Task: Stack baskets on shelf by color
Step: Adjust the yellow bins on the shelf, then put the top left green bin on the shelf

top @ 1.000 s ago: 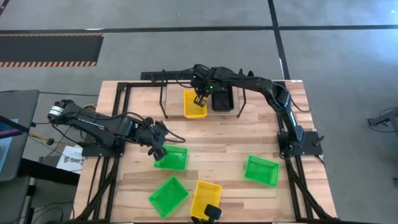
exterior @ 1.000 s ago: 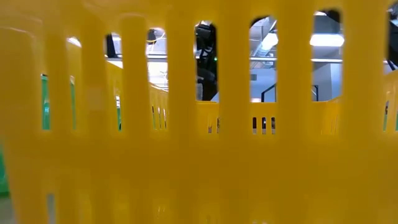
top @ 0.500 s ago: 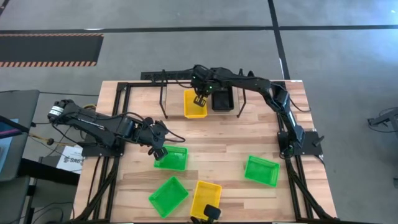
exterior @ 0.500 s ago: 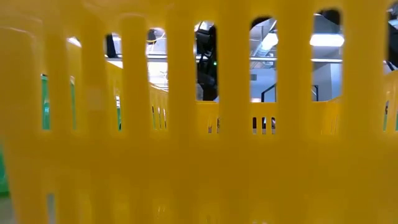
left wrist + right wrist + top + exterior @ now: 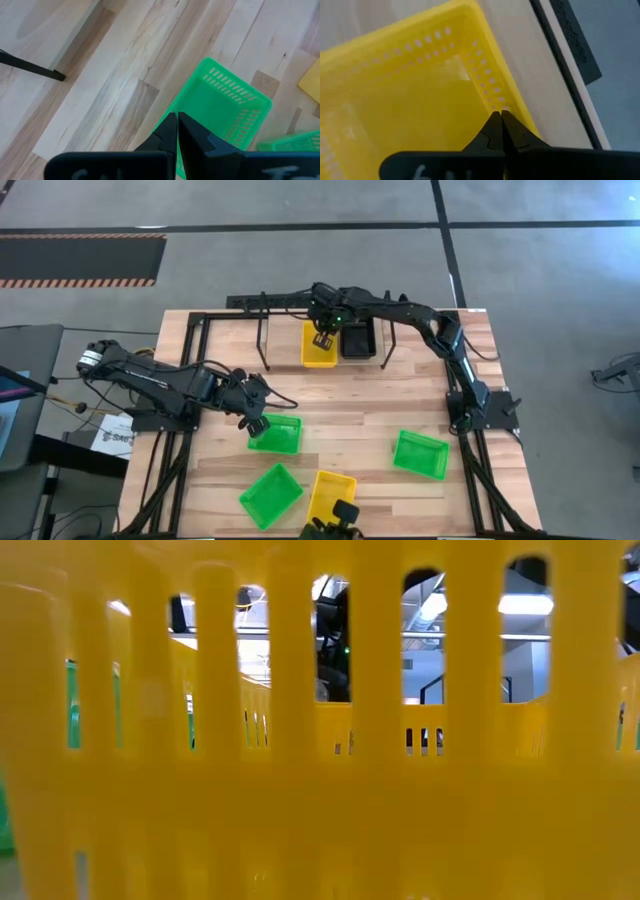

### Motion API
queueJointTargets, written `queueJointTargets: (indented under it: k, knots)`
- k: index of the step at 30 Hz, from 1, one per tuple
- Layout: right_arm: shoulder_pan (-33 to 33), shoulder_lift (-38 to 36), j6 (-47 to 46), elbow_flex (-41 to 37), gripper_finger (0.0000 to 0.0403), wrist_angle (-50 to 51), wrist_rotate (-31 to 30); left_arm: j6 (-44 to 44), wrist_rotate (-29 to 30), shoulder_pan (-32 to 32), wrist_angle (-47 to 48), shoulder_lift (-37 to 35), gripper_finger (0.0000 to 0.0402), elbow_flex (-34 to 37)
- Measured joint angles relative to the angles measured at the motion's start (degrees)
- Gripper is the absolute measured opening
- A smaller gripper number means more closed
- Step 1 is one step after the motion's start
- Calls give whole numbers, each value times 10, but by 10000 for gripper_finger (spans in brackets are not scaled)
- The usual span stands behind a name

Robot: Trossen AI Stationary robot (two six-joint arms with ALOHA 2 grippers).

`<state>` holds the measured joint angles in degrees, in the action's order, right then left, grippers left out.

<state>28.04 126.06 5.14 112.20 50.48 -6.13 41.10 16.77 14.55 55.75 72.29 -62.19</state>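
Yellow basket (image 5: 319,347) now squarer beside black basket (image 5: 358,341), right jaws shut and empty, pushing its wall from inside; left jaws shut and empty above green basket (image 5: 276,433).

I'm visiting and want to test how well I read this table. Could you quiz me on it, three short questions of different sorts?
1. How many green baskets lie on the table?
2. True or false: the right hand is shut on the rim of the yellow basket on the shelf.
3. The left hand is above which? A) green basket B) black basket C) shelf

Key: 1. three; 2. false; 3. A
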Motion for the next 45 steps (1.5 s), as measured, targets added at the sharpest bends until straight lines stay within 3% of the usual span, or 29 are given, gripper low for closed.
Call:
queueJointTargets:
  k: [10,21,27,30,34,40,45]
  knots:
    - [33,0,10,0,0,-3,0,3,0,0,0,0,0,0]
    - [0,0,14,10,0,10,0,2,0,0,0,0,0,0]
    - [-45,-6,13,81,0,85,-2,36,9,-12,13,0,0,0]
    - [-76,-17,1,143,0,174,-10,46,11,-21,45,0,0,0]
    - [-122,-28,-25,229,0,287,-19,-34,-12,-22,44,0,0,6]
    - [-199,-131,-104,200,0,307,-30,-191,-85,-22,-14,21,9,6]
    - [-275,-203,-204,199,1,318,-83,-313,-109,-22,-40,66,51,6]
